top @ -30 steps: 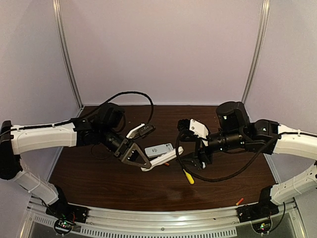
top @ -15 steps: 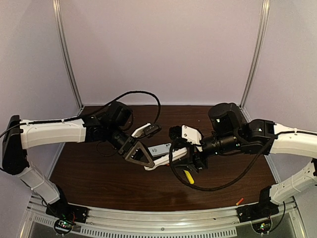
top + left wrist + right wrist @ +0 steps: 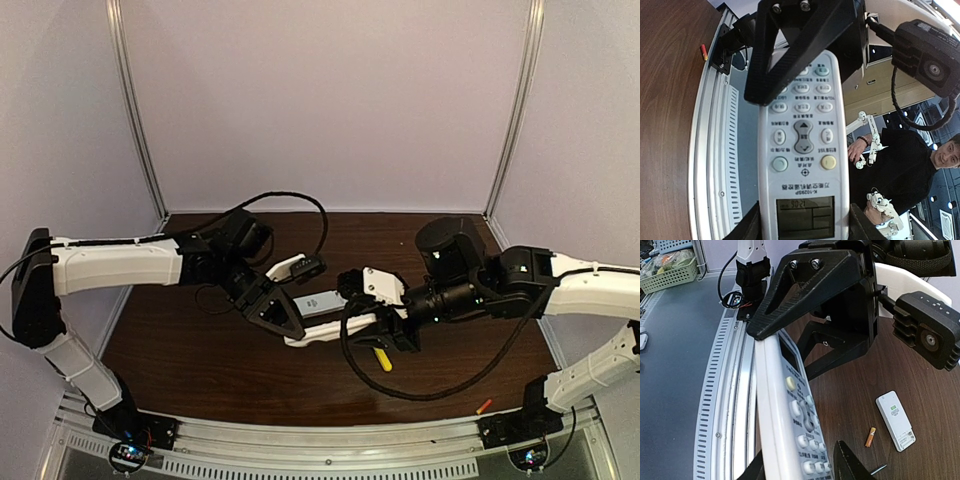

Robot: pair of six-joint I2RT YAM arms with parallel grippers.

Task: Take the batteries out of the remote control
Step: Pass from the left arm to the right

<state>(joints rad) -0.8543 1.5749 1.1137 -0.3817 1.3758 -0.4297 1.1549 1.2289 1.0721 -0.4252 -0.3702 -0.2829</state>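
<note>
While the remote control (image 3: 805, 150) is being gripped at one end by the left gripper (image 3: 283, 322), the other end is being straddled by the right gripper (image 3: 372, 325), jaws narrow, and honestly it can't be told if it's clamped. One of the batteries (image 3: 484, 406) is being left lying near the table's (image 3: 200, 350) front right corner, another battery (image 3: 870, 437) just beside a white cover (image 3: 895, 420).

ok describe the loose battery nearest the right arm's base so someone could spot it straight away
Find the right arm's base at the near right corner of the table. Just left of it, on bare wood by the metal rail, lies the battery. It is a short, slim orange-red stick lying alone, far smaller than the yellow-handled screwdriver and well away from the long white remote.
</note>
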